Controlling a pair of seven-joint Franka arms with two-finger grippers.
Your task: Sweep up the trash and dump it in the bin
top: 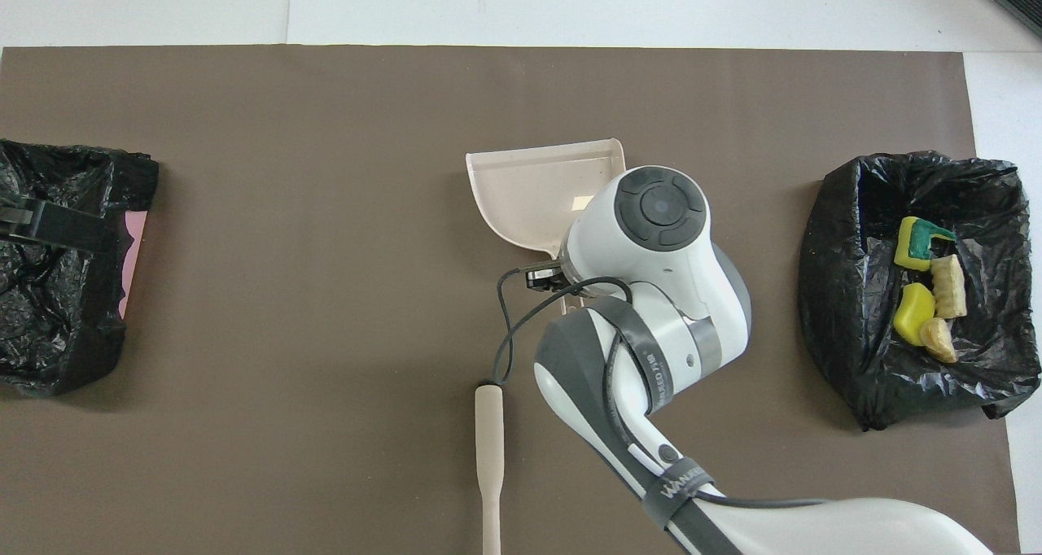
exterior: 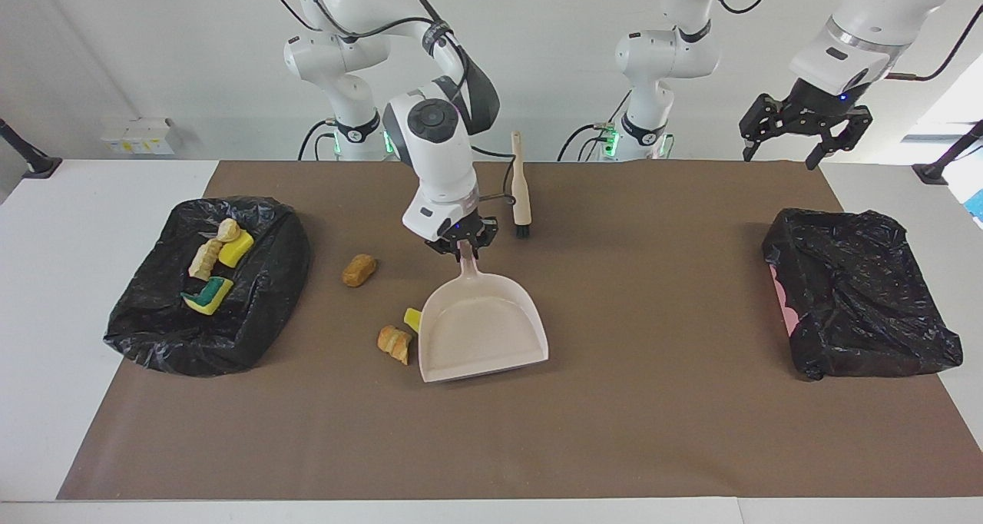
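Note:
My right gripper [exterior: 463,246] is shut on the handle of the beige dustpan [exterior: 480,332], whose pan is held low above the brown mat, mouth away from the robots. It also shows in the overhead view [top: 529,189]. Beside the pan, toward the right arm's end, lie a yellow sponge bit [exterior: 412,320], a bread-like piece [exterior: 395,344] and another brown piece [exterior: 359,270]; the arm hides them from overhead. Several scraps [exterior: 215,266] lie in the black-bagged bin [exterior: 153,332] at that end. My left gripper [exterior: 782,155] waits open, raised.
A beige hand brush [exterior: 521,194] lies on the mat beside my right gripper, nearer to the robots than the dustpan; it also shows in the overhead view [top: 489,465]. A second black-bagged bin [exterior: 860,301] stands at the left arm's end, under the left gripper.

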